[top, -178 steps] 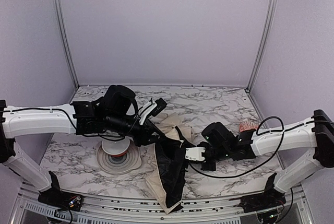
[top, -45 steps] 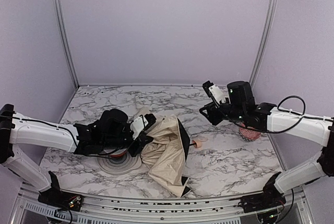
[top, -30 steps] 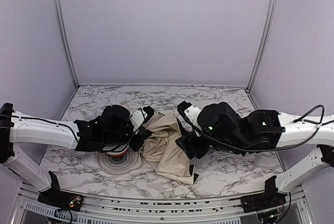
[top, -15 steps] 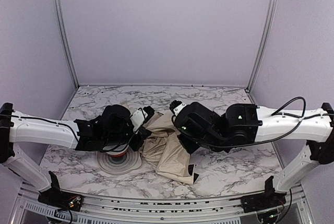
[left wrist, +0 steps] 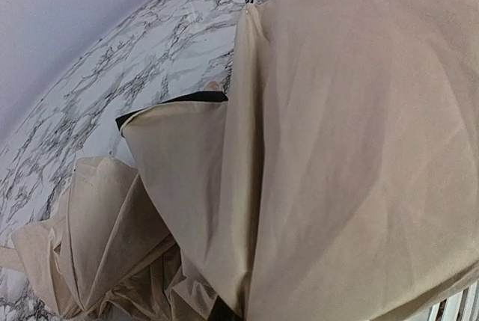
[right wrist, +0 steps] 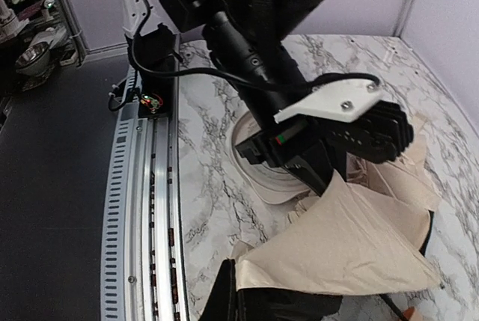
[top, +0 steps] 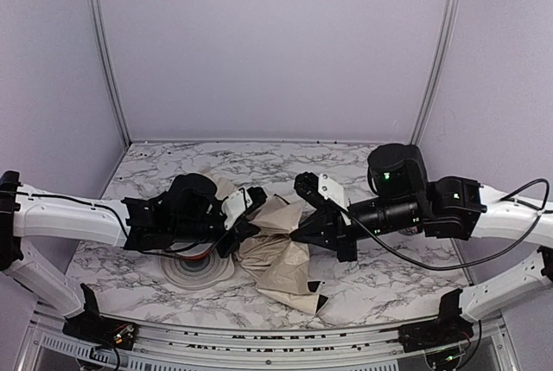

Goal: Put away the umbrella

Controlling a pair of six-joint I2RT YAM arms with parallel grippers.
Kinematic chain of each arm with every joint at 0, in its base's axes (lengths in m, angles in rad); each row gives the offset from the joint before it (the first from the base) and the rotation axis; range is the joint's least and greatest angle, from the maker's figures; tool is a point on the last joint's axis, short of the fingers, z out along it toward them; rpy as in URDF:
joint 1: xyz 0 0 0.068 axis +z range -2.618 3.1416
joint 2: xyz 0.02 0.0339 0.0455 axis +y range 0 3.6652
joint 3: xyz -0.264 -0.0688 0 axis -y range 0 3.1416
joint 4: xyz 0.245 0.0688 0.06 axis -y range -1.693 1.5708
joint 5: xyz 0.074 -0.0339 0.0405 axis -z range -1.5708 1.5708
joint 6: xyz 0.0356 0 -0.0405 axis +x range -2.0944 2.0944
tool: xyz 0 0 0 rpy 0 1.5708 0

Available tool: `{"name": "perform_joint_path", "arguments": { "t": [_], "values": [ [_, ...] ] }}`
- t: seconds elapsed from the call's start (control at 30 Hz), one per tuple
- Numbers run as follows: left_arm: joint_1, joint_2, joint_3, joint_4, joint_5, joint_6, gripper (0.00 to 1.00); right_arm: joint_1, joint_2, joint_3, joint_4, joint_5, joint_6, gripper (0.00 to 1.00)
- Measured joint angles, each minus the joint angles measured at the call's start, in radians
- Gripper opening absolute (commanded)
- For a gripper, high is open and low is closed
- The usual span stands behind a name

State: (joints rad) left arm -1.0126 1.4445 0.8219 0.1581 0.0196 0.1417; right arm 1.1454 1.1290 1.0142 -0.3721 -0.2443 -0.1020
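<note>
Fingers first: left fingers (top: pixel 248 207) are clenched on a fold of umbrella (top: pixel 278 254) cloth. The cloth drapes so close over the left wrist cam that only some desk and wall still show there. Right fingers (top: pixel 301 234) are clenched too, tips at the cloth's right edge. Can't tell if they caught fabric or just closed beside it.

Umbrella lies crumpled on the desk (top: pixel 380 280) btwn both arms, cream side up, black lining peeking at the near corner. Shaft is not visible from above. Bowl (top: pixel 197 263) sits under the left arm, just beside the cloth's left edge.

Risks, as I judge them:
- Both grips are on thin loose cloth, not shaft or handle, so a pull prob. slides the fabric out, or drags the whole bundle w/o folding it.
- Opposed pulls could strain the ribs or tear a panel.
- Left arm sweeping low may knock the bowl.
- Left cam is partly blocked, so any re-grip on that side is harder to guide.
- Right fingers may be empty, and a lift would then do nothing.
</note>
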Motion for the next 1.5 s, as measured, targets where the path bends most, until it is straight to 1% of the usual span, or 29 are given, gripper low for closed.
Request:
{"name": "perform_joint_path", "arguments": {
  "t": [0.13,0.2,0.27,0.33,0.47,0.57,0.6,0.63,0.7,0.73,0.77,0.83,0.9,0.97,1.03,1.17,1.27,1.33,1.37,1.4,1.5],
  "values": [
    [0.002,0.006,0.023,-0.002,0.062,0.049,0.0,-0.008,0.095,0.049,0.055,-0.18,-0.072,0.0],
    [0.003,0.016,0.031,-0.004,0.098,0.076,0.0,-0.029,0.134,0.069,0.076,-0.244,-0.092,0.0],
    [0.004,0.026,0.031,-0.008,0.134,0.105,0.0,-0.07,0.147,0.071,0.106,-0.299,-0.099,0.0],
    [0.006,0.034,0.03,-0.011,0.163,0.127,0.0,-0.137,0.148,0.068,0.156,-0.345,-0.09,0.0],
    [0.008,0.04,0.029,-0.011,0.22,0.169,0.0,-0.295,0.145,0.037,0.296,-0.368,-0.038,0.0],
    [0.012,0.056,0.03,0.003,0.256,0.196,0.0,-0.378,0.151,-0.012,0.38,-0.352,0.01,0.0],
    [0.013,0.066,0.031,0.008,0.264,0.202,0.08,-0.393,0.163,-0.023,0.401,-0.351,0.025,0.0],
    [0.013,0.077,0.033,0.011,0.271,0.206,0.22,-0.4,0.181,-0.024,0.415,-0.354,0.032,0.0],
    [0.013,0.108,0.04,0.009,0.283,0.214,0.52,-0.404,0.229,-0.023,0.461,-0.367,0.053,0.0],
    [0.013,0.122,0.04,0.004,0.287,0.212,0.64,-0.404,0.253,-0.019,0.48,-0.376,0.062,0.0],
    [0.013,0.133,0.04,-0.006,0.286,0.211,0.72,-0.404,0.264,-0.018,0.493,-0.379,0.069,0.0],
    [0.016,0.134,0.032,-0.012,0.281,0.193,0.82,-0.404,0.271,-0.018,0.511,-0.38,0.082,0.0],
    [0.019,0.108,0.018,-0.003,0.264,0.178,0.88,-0.404,0.264,-0.018,0.534,-0.38,0.093,0.0],
    [0.026,0.045,-0.014,0.004,0.238,0.152,0.94,-0.404,0.247,-0.019,0.557,-0.38,0.105,0.0],
    [0.03,-0.023,-0.035,0.01,0.22,0.141,0.98,-0.404,0.228,-0.024,0.575,-0.379,0.114,0.0],
    [0.034,-0.116,-0.037,0.047,0.195,0.112,0.99,-0.397,0.211,-0.03,0.603,-0.378,0.125,0.0],
    [0.034,-0.106,-0.003,0.064,0.173,0.077,0.99,-0.384,0.211,-0.03,0.605,-0.374,0.125,0.0],
    [0.034,-0.069,0.035,0.077,0.156,0.048,0.97,-0.371,0.212,-0.03,0.605,-0.374,0.125,0.0],
    [0.034,-0.048,0.054,0.084,0.152,0.035,0.92,-0.366,0.212,-0.03,0.605,-0.372,0.125,0.0],
    [0.034,-0.029,0.071,0.092,0.148,0.021,0.83,-0.362,0.212,-0.03,0.605,-0.37,0.125,0.0],
    [0.033,0.038,0.118,0.135,0.149,-0.025,0.4,-0.357,0.216,-0.03,0.605,-0.352,0.125,0.0]
  ]
}}
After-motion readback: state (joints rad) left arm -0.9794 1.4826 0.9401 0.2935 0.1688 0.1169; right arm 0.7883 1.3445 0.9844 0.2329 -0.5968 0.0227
